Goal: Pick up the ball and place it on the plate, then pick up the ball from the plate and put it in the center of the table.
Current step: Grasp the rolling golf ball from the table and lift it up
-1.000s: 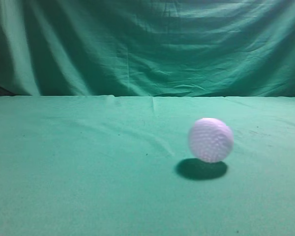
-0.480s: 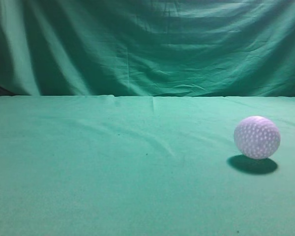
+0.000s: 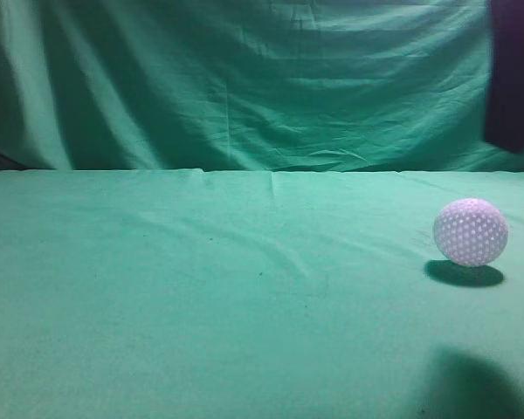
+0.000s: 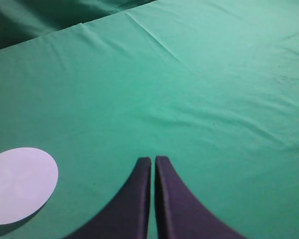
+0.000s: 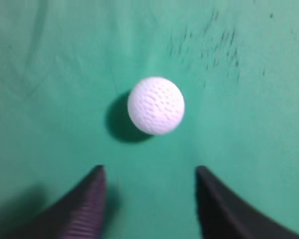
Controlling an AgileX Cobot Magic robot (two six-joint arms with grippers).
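— What's the room like from where you stand?

— All green. The worktop (image 3: 201,297) is covered in teal-green cloth, a bit wrinkled, with a soft crease running across it left of the ball (image 3: 471,231). Behind the ball hangs a folded green curtain (image 3: 244,78), darker in its pleats.

— And the ball itself?

— Resting on the cloth, free of everything, its shadow just under it. There are faint dark scuffs on the cloth (image 5: 209,47) just beyond it.

— The tools?

— The right tool (image 5: 149,199) hangs above the ball with its two fingers spread wide, the ball ahead of the gap and touching neither. Its dark arm (image 3: 513,74) shows above the ball. The left tool (image 4: 153,169) is well away from the ball, fingers pressed together, holding nothing. A flat white plate (image 4: 20,184) lies on the cloth beside it, far from the ball.
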